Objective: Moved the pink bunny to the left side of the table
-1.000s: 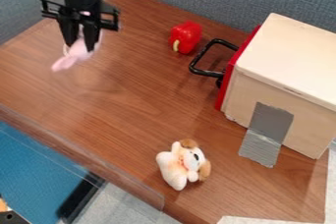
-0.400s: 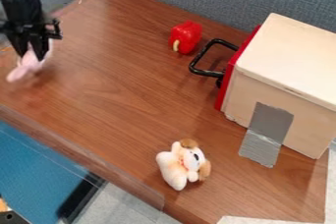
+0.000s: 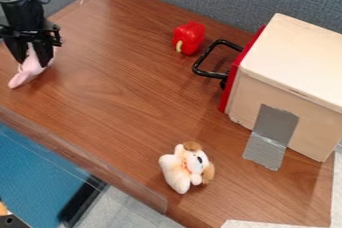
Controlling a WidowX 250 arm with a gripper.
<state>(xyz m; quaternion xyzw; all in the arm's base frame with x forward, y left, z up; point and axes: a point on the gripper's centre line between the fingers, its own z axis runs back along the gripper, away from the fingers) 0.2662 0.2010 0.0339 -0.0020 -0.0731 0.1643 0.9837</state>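
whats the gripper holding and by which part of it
The gripper holds the pink bunny by its body, with the slim pale end hanging free below.

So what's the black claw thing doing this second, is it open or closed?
The gripper is closed on the pink bunny.

Illumination is bright and diffuse across the brown wood-grain table (image 3: 133, 107); the source is not visible. A faint, pale sheen lies on its left half. The flat cream lid of the boxy wooden cabinet (image 3: 297, 54) reads brightest, its near side wall duller. Small highlights mark the glossy red toy pepper (image 3: 190, 37). A soft-edged shadow falls on the wood beside the black two-finger gripper (image 3: 33, 64). Glare streaks the clear plastic strip (image 3: 143, 198) along the table's near edge.
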